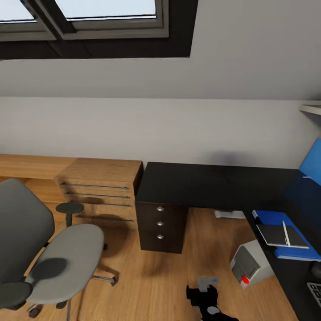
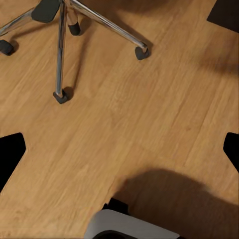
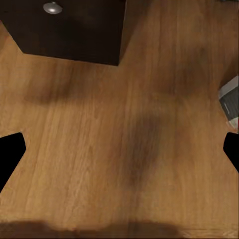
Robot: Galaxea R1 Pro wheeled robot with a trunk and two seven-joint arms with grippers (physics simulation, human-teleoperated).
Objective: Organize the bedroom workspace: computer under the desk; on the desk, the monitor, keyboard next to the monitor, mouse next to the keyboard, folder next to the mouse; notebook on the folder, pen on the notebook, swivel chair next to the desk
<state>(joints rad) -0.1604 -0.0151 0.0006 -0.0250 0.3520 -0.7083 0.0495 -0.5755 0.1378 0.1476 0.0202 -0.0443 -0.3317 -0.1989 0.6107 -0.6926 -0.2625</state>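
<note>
Head view, left to right. The swivel chair point(image 1: 53, 258), grey with black armrests, stands on the wooden floor point(image 1: 147, 285) at the left, well apart from the desk point(image 1: 187, 185). Behind it a light-wood drawer chest point(image 1: 100, 189) sits against the wall, touching or just beside the desk's black three-drawer unit point(image 1: 161, 223) with round silver knobs. The glossy black desk top runs rightward and turns along the right edge. Under that right wing the computer point(image 1: 249, 264) stands on the floor, tilted in the view, a red spot on its front. On the desk above lies the blue folder point(image 1: 290, 234), the grey notebook point(image 1: 283, 235) stacked on it and the thin pen point(image 1: 286, 233) across the notebook. At the far right edge a corner of the keyboard point(image 1: 315, 292) shows; a dark round shape just above it may be the mouse.

Left wrist view: the chair's chrome base point(image 2: 64, 35) and black castors over the floor. Right wrist view: the drawer unit's lower corner and an edge of the computer point(image 3: 230, 102). In both, the dark fingertips point(image 2: 11, 154) point(image 3: 11, 154) sit at opposite picture edges, spread wide and holding nothing.
</note>
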